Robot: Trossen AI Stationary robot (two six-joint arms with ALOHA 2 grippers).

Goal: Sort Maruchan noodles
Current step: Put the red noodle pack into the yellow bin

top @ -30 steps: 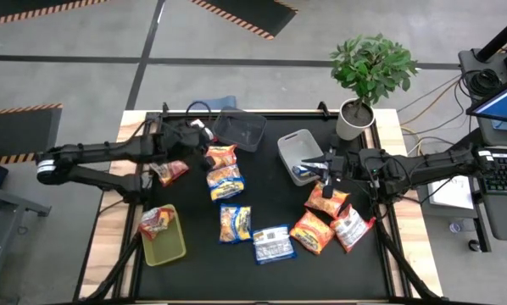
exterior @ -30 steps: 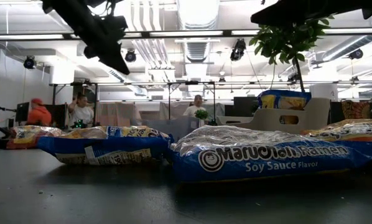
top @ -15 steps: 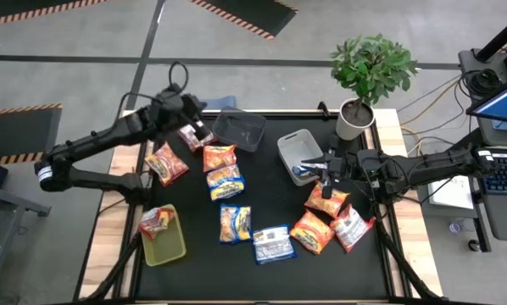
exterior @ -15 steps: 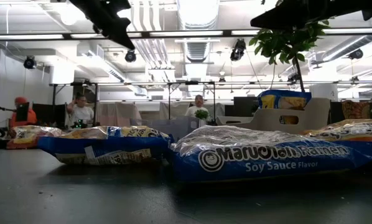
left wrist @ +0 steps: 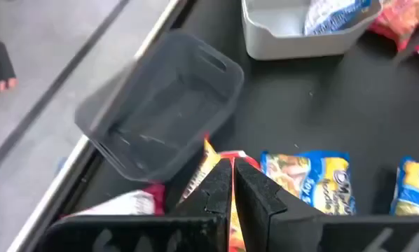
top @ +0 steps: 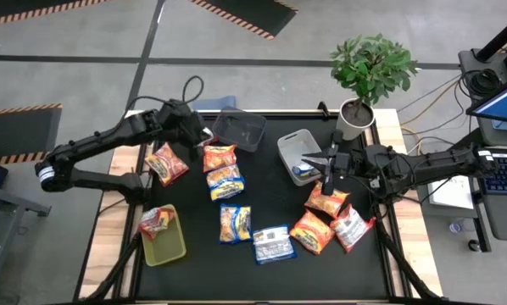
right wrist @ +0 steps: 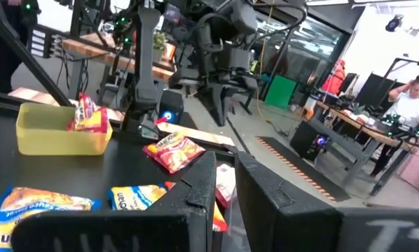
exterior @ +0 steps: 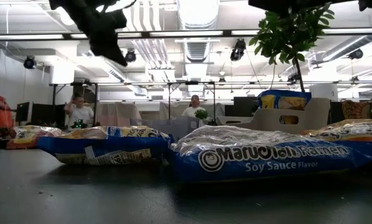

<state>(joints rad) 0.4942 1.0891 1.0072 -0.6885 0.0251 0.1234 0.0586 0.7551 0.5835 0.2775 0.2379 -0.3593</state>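
At the table's near left corner a yellow-green bin point(top: 164, 242) holds one red packet point(top: 156, 222) leaning over its rim. Further back, an orange packet point(top: 166, 163) lies flat near the left edge. The left gripper point(top: 200, 135) hangs above the table beside the dark grey bin point(top: 240, 129) at the back, its fingers point(left wrist: 262, 199) pressed nearly together with nothing between them. Below it a column of packets runs toward the front: an orange one point(top: 220, 156), then two blue-and-yellow ones point(top: 225, 182) point(top: 235, 223), and a blue soy sauce packet point(top: 273, 243) nearest the front. To the right stands a light grey bin point(top: 294, 149) with a blue packet point(top: 304, 172) inside. The right gripper point(top: 328, 166) hovers just beside that bin, its fingers point(right wrist: 195, 189) slightly parted and empty. Under and in front of it lie two orange packets point(top: 327, 202) point(top: 312, 231) and a white-and-red one point(top: 352, 228). A potted plant point(top: 368, 76) stands at the back right corner.
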